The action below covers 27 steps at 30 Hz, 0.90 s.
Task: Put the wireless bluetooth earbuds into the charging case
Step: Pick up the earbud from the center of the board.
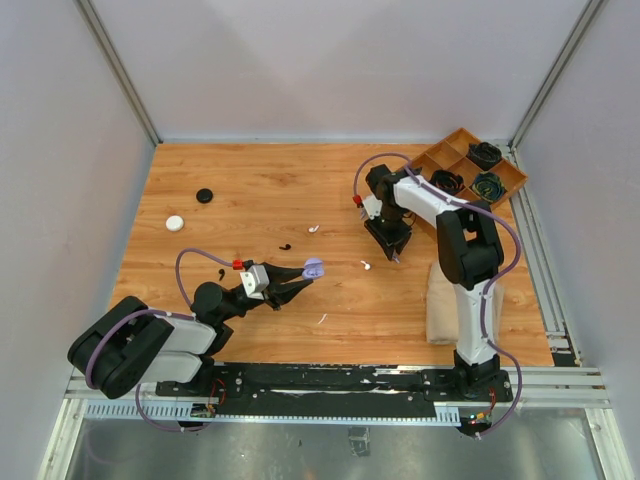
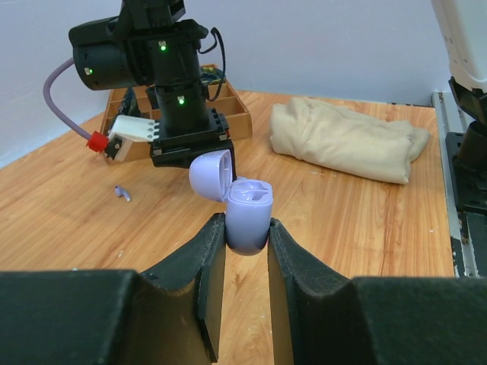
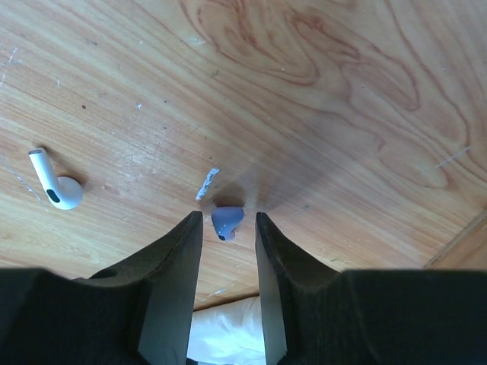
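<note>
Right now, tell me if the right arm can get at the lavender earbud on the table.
Probably yes: the right gripper hangs open astride the lavender earbud, nothing between them; only a white sliver lies close by.

Open lavender charging case [image 2: 249, 207] upright in left end effector [image 2: 245, 228]; beige cloth [image 2: 346, 144] beyond

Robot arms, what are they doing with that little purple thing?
The left gripper is pinching a small lavender charging case, its lid flipped open. The right gripper is open, its fingers down on either side of a tiny lavender earbud lying on the wooden table, not squeezing it yet. A white stemmed earbud lies loose nearby.
</note>
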### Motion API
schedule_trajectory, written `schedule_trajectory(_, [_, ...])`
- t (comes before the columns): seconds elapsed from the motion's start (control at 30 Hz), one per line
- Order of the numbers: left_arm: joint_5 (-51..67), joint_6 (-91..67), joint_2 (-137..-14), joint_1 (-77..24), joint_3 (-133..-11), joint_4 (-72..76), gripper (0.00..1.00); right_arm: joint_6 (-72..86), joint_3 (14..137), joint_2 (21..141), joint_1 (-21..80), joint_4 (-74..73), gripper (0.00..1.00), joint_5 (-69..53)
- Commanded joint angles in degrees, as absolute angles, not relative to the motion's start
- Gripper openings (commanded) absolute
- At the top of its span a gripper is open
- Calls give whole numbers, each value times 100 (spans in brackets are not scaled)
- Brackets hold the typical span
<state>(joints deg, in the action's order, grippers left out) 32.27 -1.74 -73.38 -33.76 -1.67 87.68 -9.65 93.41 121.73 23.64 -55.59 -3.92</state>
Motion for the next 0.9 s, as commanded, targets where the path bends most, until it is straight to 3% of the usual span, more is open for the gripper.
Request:
schedule_trajectory(0.0, [3325, -164, -7286, -3326, -272, 9930, 0, -1090, 9547, 12363, 2460, -5860, 35, -493])
schedule_trajectory(0.47, [3357, -231, -7253, -3324, -266, 9955, 0, -1030, 9430, 12481, 2469, -5817, 25, -360])
schedule_trajectory(0.87, [3247, -246, -7219, -3325, -290, 10104, 0, -611, 8939, 11227, 2578, -5280, 16, -475])
